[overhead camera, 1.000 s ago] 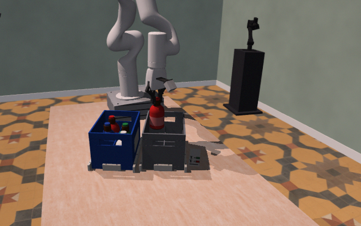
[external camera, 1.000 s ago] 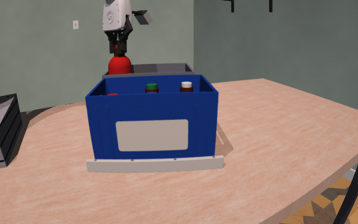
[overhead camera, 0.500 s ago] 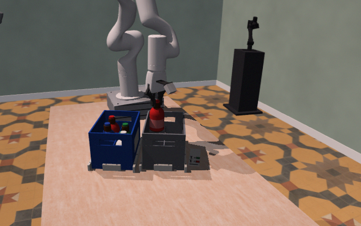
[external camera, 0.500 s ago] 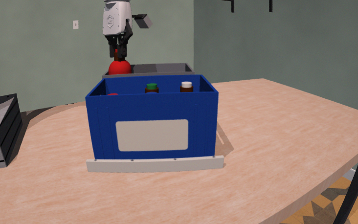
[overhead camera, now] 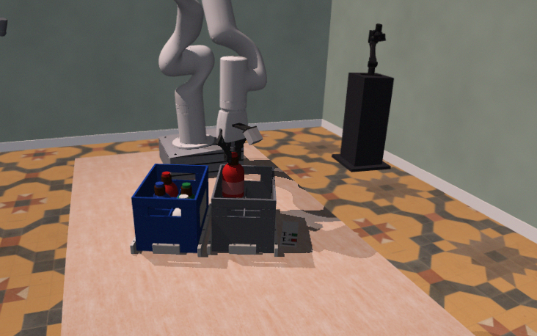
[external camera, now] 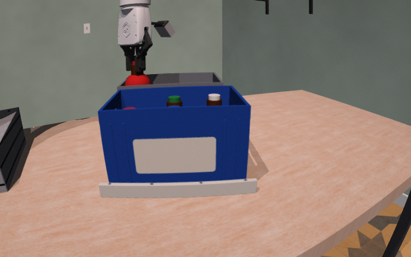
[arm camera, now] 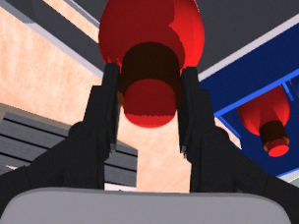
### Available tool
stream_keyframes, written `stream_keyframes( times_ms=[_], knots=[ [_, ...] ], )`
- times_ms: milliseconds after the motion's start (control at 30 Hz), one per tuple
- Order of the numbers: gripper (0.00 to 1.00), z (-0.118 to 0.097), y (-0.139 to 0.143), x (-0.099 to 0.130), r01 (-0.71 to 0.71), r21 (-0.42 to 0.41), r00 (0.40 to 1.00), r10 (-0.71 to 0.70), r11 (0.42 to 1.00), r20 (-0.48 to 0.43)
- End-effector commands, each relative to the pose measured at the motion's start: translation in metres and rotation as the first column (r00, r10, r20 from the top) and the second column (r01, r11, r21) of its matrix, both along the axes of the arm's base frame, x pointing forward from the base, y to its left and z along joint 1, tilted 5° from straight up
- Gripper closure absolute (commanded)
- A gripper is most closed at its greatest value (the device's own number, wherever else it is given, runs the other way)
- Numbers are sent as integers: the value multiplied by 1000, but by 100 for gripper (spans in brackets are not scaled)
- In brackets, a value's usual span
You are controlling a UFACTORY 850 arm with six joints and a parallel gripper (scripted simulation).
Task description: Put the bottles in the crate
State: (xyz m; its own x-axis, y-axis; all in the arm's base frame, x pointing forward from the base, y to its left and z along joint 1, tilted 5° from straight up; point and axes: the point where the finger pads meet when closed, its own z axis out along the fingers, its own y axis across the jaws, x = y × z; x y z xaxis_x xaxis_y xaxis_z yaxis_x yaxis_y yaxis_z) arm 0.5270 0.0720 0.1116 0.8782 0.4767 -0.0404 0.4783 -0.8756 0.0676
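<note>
The black jaws [overhead camera: 234, 153] [external camera: 135, 63] are clamped on the neck of the red round-shouldered bottle [overhead camera: 232, 180] [external camera: 137, 80] [arm camera: 151, 34], holding it upright within the grey plastic crate [overhead camera: 243, 227] [external camera: 216, 78] [arm camera: 236, 49], presumably for lowering into a cell.

1. I lower the red bottle [overhead camera: 232, 180] [external camera: 137, 80] [arm camera: 151, 29] deeper into the gray crate [overhead camera: 243, 202] [external camera: 176, 85] [arm camera: 248, 49], its shoulder now nearer the rim.
2. My gripper [overhead camera: 234, 157] [external camera: 135, 68] [arm camera: 149, 83], clasping its neck, descends with it.
</note>
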Motion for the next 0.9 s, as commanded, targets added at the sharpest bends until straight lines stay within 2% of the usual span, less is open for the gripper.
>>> stream_keyframes(
  times_ms=[0, 867],
  knots=[
    [100, -2, 0, 1, 0, 0, 1000, 0, 1000, 2],
    [100, -26, -2, 1, 0, 0, 1000, 0, 1000, 2]
  ],
)
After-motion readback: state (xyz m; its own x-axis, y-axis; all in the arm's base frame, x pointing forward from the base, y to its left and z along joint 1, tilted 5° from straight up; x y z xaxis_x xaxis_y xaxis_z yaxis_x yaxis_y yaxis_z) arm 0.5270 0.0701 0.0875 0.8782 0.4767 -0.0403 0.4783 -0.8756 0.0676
